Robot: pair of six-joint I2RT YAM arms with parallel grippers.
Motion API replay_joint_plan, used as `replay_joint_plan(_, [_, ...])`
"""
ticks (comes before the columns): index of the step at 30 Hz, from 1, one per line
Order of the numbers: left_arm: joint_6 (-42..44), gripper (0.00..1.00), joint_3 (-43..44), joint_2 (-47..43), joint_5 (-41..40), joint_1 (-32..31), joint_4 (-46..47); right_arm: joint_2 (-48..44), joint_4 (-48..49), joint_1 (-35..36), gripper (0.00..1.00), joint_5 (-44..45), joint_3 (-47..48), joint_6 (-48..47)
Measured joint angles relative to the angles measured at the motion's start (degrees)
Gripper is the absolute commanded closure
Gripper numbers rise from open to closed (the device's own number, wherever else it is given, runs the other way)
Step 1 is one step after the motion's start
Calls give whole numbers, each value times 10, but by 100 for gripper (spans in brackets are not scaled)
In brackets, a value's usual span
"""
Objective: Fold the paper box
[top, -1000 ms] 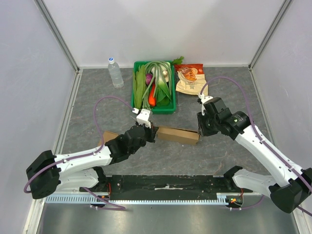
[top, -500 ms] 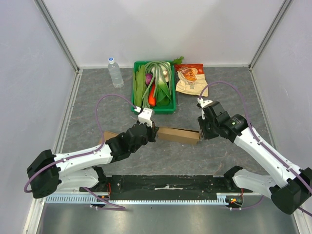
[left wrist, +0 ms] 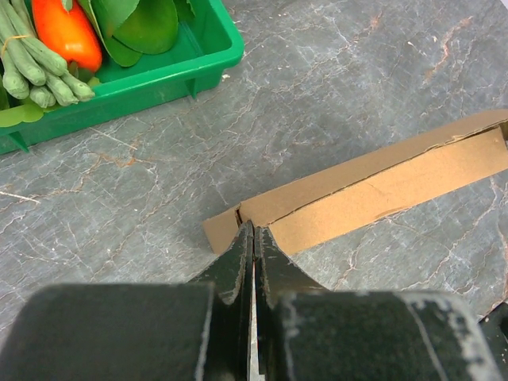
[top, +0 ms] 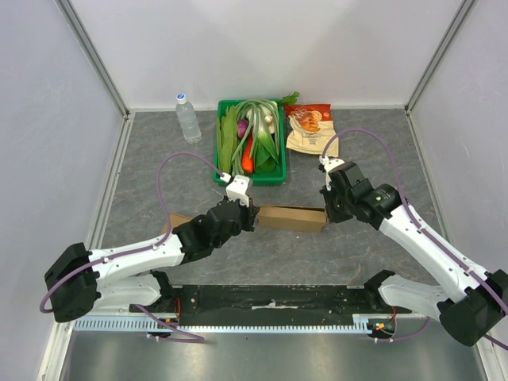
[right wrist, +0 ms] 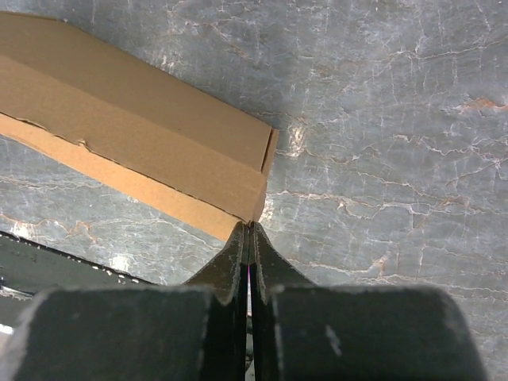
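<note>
Both closed tight: left end effector (left wrist: 253, 232) tips touch the end of the paper box (left wrist: 373, 186) just ahead, and right end effector (right wrist: 249, 230) tips touch its other corner. I can't tell whether either pinches a flap. I judge we're bracing the ends mid-fold; the next move is to raise a panel without sliding the box.

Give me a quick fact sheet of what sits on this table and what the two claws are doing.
Paper box: long, brown, lying low on the table between the two claws
Left claw: shut, tips at the box's left end
Right claw: shut, tips at the box's right corner
Cardboard pinched: cannot tell for either claw
Green crate: behind the box, holds vegetables
Bottle: upright, left of the crate
Snack bags: right of the crate
</note>
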Motion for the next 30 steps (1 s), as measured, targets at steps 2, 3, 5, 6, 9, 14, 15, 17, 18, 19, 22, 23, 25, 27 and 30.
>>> replay_joint_plan(2, [0,98,4,5,0,0,-1,3,-5,0,100,-5,9,4])
replay_joint_plan(3, [0,98,6,7,0,0,-1,5,-10,0,100,-8,15,6])
replay_joint_plan(5, [0,98,9,12,-1,0,-1,6,-15,0,100,-10,24,10])
replay_joint_plan(6, [0,98,10,13,-1,0,-2,6,-18,0,100,-11,29,14])
replay_joint_plan(9, [1,98,12,16,-4,0,-3,7,-23,-2,100,-16,37,24])
replay_joint_plan(14, [3,98,13,15,-7,0,-7,6,-23,-16,100,-45,37,46])
replay_joint_plan(15, [3,98,13,15,-8,0,-8,5,-21,-22,100,-54,37,50])
replay_joint_plan(17, [3,98,13,15,-9,1,-9,4,-14,-33,100,-71,34,61])
replay_joint_plan(18, [3,98,13,15,-10,1,-9,3,-8,-37,100,-79,31,66])
replay_joint_plan(19, [4,98,13,15,-11,1,-9,1,-3,-41,100,-87,28,71])
replay_joint_plan(22, [6,98,13,14,-13,2,-11,-6,6,-48,100,-102,18,85])
replay_joint_plan(23, [6,98,13,14,-14,3,-12,-7,7,-49,100,-104,17,88])
replay_joint_plan(25, [6,98,13,14,-16,3,-13,-9,11,-50,100,-108,16,91])
replay_joint_plan(27, [6,98,13,13,-21,3,-13,-11,13,-50,98,-113,16,84])
replay_joint_plan(30, [6,98,13,13,-23,3,-14,-13,12,-50,73,-112,16,64])
